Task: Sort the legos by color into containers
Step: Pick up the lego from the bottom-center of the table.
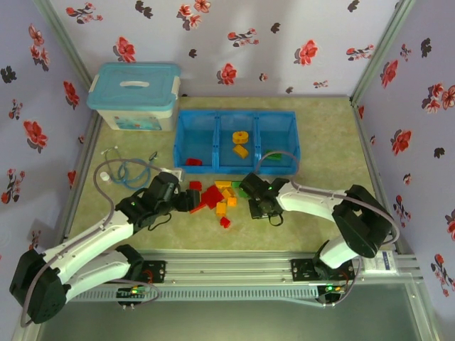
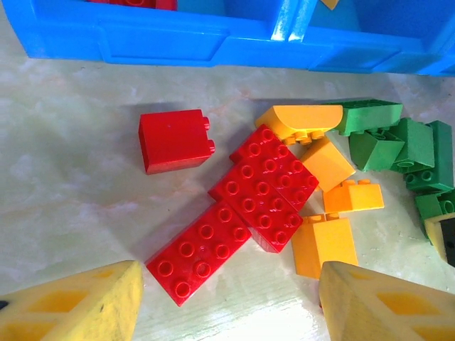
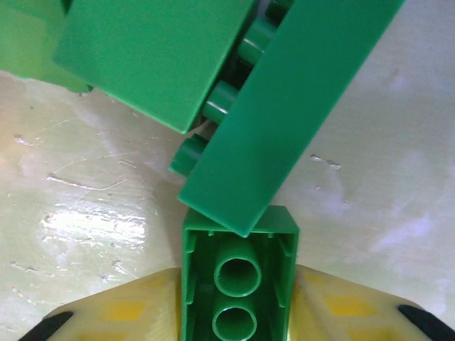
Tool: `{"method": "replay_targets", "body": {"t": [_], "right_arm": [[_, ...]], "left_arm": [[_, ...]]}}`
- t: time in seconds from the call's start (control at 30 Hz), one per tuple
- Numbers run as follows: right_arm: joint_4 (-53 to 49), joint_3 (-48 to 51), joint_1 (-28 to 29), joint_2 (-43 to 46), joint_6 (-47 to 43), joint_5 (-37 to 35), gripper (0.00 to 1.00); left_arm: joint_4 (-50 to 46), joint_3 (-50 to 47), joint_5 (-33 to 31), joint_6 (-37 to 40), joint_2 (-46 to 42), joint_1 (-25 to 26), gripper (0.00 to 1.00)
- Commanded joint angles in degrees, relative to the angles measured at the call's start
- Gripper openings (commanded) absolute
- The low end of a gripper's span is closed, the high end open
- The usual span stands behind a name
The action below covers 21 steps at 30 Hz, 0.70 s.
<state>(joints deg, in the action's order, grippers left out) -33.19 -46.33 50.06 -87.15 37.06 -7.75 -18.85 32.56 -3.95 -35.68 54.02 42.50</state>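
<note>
Red, orange-yellow and green legos (image 1: 217,195) lie in a heap on the table in front of the blue tray of containers (image 1: 291,117). My left gripper (image 1: 189,202) (image 2: 227,312) is open at the heap's left side, its yellow fingers (image 2: 71,305) straddling bare table just short of a long red brick (image 2: 202,252). A red cube (image 2: 174,140), orange bricks (image 2: 323,245) and green bricks (image 2: 398,138) lie beyond. My right gripper (image 1: 249,193) (image 3: 238,323) is shut on a green lego (image 3: 238,277), hollow underside facing the camera, and one other green brick touches it.
The tray's left compartment holds a red brick (image 1: 193,162), the middle one orange pieces (image 1: 240,142), the right one something green (image 1: 274,155). A pale-blue lidded box (image 1: 135,96) stands at the back left. A coiled cable (image 1: 128,170) lies left of the tray.
</note>
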Motion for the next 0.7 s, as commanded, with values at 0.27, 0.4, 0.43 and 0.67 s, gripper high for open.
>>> {"method": "replay_targets", "body": {"t": [0.27, 0.4, 0.43, 0.67], "right_arm": [[-6.95, -3.14, 2.87, 9.09, 1.93, -4.96, 0.25], [-8.6, -4.52, 1.6, 15.49, 0.82, -9.28, 0.25], [-9.45, -5.44, 0.06, 16.4, 0.0, -9.81, 0.25], [-11.54, -13.59, -14.61, 15.61, -7.14, -5.25, 0.25]], "left_arm": [[-1.28, -2.1, -2.12, -0.85, -1.02, 0.3, 0.64], [-0.42, -3.54, -2.11, -2.08, -1.11, 0.71, 0.64], [-0.26, -3.95, -2.07, -2.5, -1.13, 0.96, 0.64], [0.22, -6.18, -2.3, -4.69, -2.11, 3.33, 0.64]]}}
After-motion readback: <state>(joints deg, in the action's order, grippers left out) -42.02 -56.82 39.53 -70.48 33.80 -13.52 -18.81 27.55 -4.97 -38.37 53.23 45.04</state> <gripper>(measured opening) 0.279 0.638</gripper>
